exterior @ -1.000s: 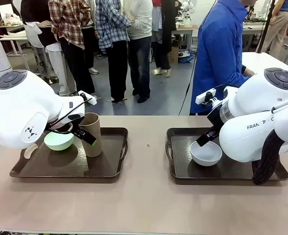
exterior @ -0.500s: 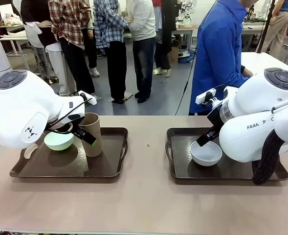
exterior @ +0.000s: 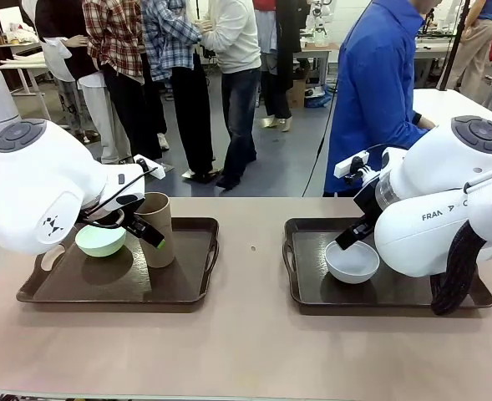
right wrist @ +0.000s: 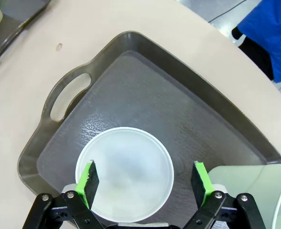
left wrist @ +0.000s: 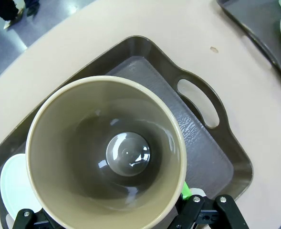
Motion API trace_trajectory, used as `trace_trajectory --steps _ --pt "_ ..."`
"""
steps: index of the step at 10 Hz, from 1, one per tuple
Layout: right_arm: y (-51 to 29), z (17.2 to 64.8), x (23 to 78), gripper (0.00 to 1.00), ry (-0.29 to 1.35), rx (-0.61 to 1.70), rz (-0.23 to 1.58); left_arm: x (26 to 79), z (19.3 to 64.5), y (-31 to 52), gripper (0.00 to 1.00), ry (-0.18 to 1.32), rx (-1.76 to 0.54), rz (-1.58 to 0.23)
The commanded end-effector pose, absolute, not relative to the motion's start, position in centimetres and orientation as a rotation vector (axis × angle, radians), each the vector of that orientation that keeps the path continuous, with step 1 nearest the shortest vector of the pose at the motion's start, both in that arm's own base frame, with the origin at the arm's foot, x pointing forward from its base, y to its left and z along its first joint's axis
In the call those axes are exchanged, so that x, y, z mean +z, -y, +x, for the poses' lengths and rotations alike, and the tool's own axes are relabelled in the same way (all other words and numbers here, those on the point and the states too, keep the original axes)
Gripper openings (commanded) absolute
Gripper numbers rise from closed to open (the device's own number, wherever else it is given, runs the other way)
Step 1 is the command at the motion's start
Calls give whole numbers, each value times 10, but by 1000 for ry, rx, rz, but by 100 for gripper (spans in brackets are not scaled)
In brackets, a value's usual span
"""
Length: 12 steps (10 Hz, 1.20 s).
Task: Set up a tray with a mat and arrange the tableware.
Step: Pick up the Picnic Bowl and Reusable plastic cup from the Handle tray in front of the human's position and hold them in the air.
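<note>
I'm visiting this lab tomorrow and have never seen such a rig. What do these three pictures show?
Two white robot arms, left and right, share a table with a person in blue at the far side. The wide picture comes from a fixed camera between the arms; the other two come from cameras on each wrist, looking down past that arm's claw. The left tray holds a mint green bowl and a brown cup; the left claw stands open around that cup. The right tray holds a white bowl, with the right claw open over it, and a pale green cup beside it.
</note>
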State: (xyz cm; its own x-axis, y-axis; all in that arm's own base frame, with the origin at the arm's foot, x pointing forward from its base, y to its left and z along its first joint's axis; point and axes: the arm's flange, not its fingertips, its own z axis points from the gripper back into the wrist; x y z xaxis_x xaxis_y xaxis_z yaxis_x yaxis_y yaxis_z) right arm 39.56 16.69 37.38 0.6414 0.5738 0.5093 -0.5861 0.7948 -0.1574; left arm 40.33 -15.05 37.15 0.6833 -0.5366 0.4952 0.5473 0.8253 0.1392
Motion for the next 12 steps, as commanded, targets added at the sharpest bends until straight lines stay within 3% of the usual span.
trace_trajectory --steps 1,8,10,12 --pt "-167 396 374 100 572 661 23 372 403 150 100 550 -607 -21" --pt "-168 393 373 100 550 647 50 372 403 150 100 549 -608 -21" --pt "-159 369 378 100 529 628 113 388 370 145 100 525 -671 -122" --pt "-141 315 390 100 502 550 168 403 308 129 100 523 -668 -162"
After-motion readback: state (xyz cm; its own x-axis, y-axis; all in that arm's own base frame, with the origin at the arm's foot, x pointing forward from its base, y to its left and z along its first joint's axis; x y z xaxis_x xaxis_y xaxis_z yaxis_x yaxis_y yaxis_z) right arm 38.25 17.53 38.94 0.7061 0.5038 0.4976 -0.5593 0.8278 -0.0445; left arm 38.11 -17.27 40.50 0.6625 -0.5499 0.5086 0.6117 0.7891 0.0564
